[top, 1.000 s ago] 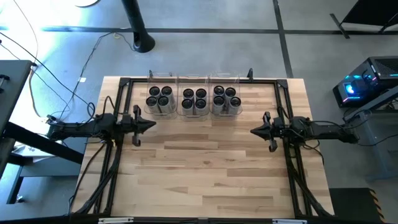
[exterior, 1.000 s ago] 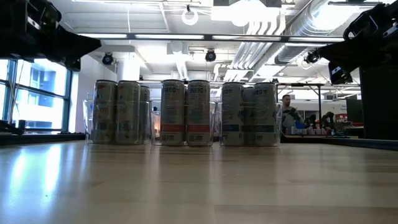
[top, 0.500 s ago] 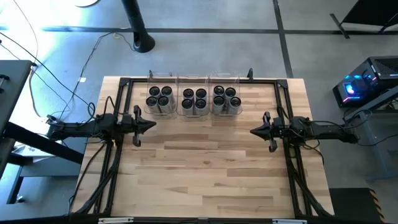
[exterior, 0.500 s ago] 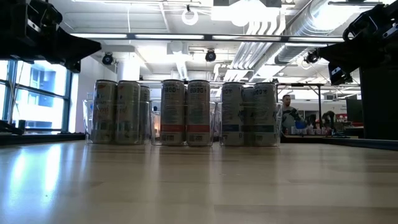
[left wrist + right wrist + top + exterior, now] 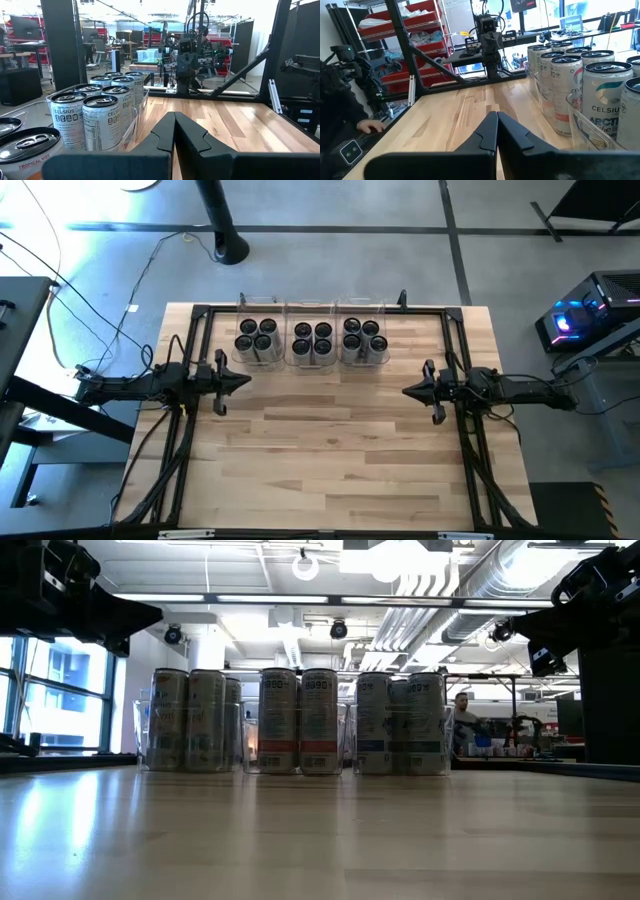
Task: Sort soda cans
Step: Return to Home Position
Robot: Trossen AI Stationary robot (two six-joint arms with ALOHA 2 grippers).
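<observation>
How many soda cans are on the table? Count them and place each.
12. Four soda cans stand in each of three clear bins along the table's far edge: left bin, middle bin, right bin. None seems hidden from above.

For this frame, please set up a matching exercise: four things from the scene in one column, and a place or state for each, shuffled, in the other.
Things
1. left pincer
2. right pincer
3. soda cans
4. person

Places or states
A. in the room beyond the table, seen in the low view
B. standing upright in three clear bins in a row along the table's top edge in the high view
C. shut, holding nothing, over the table's left side
D. shut, holding nothing, over the table's right side

Pairs: 1-C, 2-D, 3-B, 4-A
</observation>
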